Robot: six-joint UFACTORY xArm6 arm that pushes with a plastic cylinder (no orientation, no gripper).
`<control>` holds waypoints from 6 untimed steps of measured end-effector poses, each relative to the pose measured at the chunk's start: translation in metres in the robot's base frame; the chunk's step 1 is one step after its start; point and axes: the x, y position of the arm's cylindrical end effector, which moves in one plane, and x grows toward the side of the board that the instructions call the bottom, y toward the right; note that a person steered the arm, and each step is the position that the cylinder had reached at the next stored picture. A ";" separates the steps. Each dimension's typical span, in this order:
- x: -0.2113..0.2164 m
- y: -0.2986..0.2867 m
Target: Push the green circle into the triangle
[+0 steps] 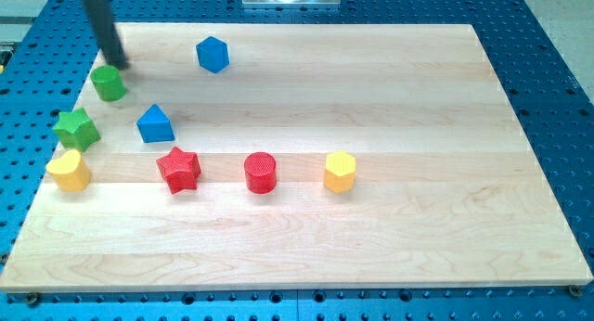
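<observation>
The green circle [109, 83] is a short green cylinder near the board's upper left. The blue triangle [155, 124] lies a little below and to the right of it, with a gap between them. My tip [117, 63] is at the end of the dark rod that comes down from the view's top left. It stands just above and slightly right of the green circle, close to its top edge; I cannot tell if they touch.
A green star [76, 128] and a yellow heart-like block [69, 170] sit at the left edge. A red star [178, 168], red cylinder [261, 172] and yellow hexagon [340, 172] form a row across the middle. A blue hexagon [213, 54] is near the top.
</observation>
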 end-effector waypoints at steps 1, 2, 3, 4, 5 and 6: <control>0.025 -0.004; 0.062 0.062; 0.063 0.105; 0.049 0.050; 0.085 0.015; 0.101 0.096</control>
